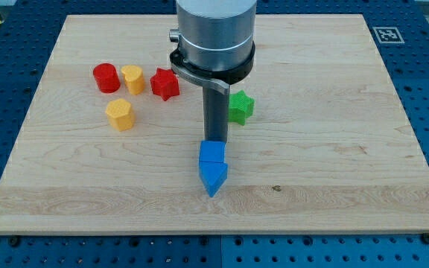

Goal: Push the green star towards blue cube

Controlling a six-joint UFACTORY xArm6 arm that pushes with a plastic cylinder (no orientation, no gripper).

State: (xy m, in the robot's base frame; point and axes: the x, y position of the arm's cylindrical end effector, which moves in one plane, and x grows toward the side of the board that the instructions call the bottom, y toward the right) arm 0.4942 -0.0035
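Observation:
The green star (240, 106) lies near the middle of the wooden board, just to the view's right of my dark rod, and its left edge is hidden behind the rod. The blue cube (212, 152) lies below it, towards the view's bottom. A second blue block (214, 177), pointed at its lower end, touches the cube from below. My tip (214, 140) stands right at the cube's top edge, to the lower left of the star. Whether the tip touches the cube cannot be told.
A red cylinder (106, 77), a yellow block (132, 78) and a red star (164, 84) stand in a row at the upper left. Another yellow block (120, 114) lies below them. The board (334, 171) rests on a blue perforated table.

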